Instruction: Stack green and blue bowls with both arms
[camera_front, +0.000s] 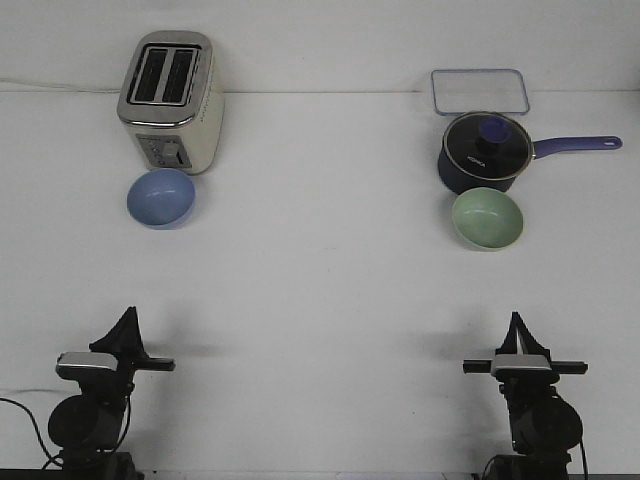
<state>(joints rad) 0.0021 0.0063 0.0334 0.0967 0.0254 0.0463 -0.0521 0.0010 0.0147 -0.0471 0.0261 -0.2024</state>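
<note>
The light blue bowl (161, 197) sits upright on the white table at the back left, right in front of the toaster. The pale green bowl (487, 218) sits upright at the back right, right in front of the saucepan. My left gripper (128, 318) rests low near the front left edge, far from the blue bowl. My right gripper (516, 322) rests low near the front right edge, far from the green bowl. Each gripper's fingers come together in a single point and hold nothing.
A silver two-slot toaster (168, 100) stands behind the blue bowl. A dark navy lidded saucepan (484, 152) with its handle pointing right stands behind the green bowl. A clear rectangular lid or tray (479, 91) lies behind the saucepan.
</note>
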